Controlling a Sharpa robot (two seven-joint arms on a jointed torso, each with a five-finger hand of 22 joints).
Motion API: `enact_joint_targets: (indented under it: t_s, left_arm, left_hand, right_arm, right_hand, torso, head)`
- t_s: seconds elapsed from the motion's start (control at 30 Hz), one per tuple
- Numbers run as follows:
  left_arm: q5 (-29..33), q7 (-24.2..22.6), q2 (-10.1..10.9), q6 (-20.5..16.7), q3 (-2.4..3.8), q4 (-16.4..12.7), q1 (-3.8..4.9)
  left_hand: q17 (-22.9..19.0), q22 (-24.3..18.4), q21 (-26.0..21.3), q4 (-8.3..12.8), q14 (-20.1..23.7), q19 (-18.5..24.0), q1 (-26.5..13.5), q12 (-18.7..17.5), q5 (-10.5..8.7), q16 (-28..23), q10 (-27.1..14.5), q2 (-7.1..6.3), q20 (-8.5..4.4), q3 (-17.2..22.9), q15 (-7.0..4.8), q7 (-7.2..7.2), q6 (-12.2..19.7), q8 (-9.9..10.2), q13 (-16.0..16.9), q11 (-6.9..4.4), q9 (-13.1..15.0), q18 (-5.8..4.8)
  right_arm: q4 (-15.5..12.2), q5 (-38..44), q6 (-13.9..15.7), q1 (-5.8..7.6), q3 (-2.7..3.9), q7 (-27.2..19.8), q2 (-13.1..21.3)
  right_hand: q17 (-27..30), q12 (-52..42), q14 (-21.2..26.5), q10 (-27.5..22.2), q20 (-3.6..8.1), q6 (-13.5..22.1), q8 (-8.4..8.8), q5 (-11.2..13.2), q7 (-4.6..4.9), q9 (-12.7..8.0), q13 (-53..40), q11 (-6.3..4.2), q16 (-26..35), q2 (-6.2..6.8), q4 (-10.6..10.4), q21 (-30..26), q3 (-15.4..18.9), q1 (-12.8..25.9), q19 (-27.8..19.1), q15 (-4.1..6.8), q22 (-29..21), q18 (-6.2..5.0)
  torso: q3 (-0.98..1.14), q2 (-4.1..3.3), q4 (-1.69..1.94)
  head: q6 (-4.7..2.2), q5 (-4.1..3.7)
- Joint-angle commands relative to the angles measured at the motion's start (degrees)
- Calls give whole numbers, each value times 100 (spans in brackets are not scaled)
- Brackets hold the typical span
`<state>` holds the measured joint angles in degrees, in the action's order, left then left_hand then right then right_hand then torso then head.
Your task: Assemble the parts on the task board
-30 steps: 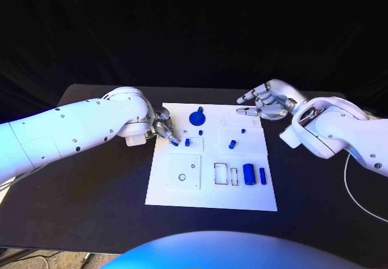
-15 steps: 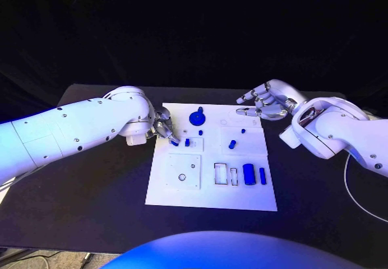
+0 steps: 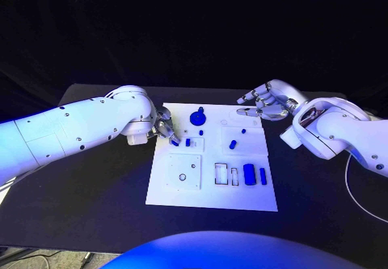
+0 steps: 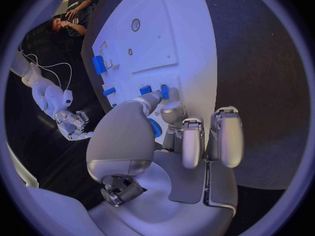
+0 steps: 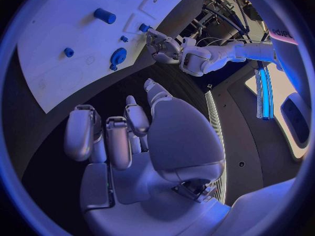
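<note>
1. Table (image 3: 89,213): black; the white board (image 3: 212,196) lies at its middle.
2. Near half of the board: a blue cylinder (image 3: 249,174) lies beside a slimmer blue bar (image 3: 263,175), next to two empty rectangular slots.
3. Mid board: a small blue peg (image 3: 232,144) rests on the right-hand panel.
4. Left robot hand (image 3: 162,128): at the board's left edge, fingertips touching a small blue part (image 3: 175,142); a second blue part (image 3: 188,142) sits just beside it. Whether the part is pinched cannot be told.
5. Far board: a round blue knob (image 3: 198,118) stands near the far edge.
6. Right robot hand (image 3: 263,102): hovers at the board's far right corner, fingers curled inward, holding nothing.
</note>
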<state>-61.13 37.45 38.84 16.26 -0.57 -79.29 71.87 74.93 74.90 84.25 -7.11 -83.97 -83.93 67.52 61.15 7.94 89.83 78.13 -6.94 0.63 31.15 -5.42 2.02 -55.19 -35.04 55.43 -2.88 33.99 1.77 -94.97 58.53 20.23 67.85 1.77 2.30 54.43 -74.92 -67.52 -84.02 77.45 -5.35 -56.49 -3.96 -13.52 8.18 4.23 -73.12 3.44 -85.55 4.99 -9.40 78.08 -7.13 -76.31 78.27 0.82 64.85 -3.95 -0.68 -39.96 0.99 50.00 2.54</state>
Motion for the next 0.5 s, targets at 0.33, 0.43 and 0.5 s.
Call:
enact_joint_targets:
  t_s: [0.33,0.43,0.5]
  left_arm:
    - [-2,367,-129,227,-25,83,-29]
    - [-5,375,-148,211,-26,99,-28]
    - [-6,379,-160,206,-26,107,-28]
  left_hand:
    - [1507,1155,89,119,-603,-459,-373,57,-22,17,91,-2,-41,15,-69,-137,-243,-19,56,-29,6,-54]
    - [1507,1159,95,108,-603,-460,-396,61,-21,17,94,2,-43,-8,-71,-139,-249,-16,62,-31,5,-56]
    - [1507,1164,101,100,-603,-462,-413,67,-22,17,98,5,-44,-25,-73,-140,-254,-14,69,-32,5,-57]
  right_arm:
    - [-28,11,-54,-3,0,-48,12]
    - [-28,10,-53,-3,0,-51,12]
    - [-29,10,-52,-3,0,-52,13]
  right_hand:
    - [-767,-22,-432,34,35,-40,-21,-25,12,9,-3,-18,27,-31,-10,-24,16,36,-15,23,-9,-100]
    - [-767,-22,-432,34,35,-40,-21,-25,12,9,-3,-18,27,-31,-10,-24,16,36,-15,23,-9,-100]
    - [-767,-22,-432,34,35,-40,-21,-25,12,9,-3,-18,27,-31,-10,-24,16,36,-15,23,-9,-100]
  torso:
    - [0,-2,-5]
    - [0,0,-5]
    - [-1,1,-4]
  head:
    - [0,4]
    - [0,-2]
    - [0,-13]
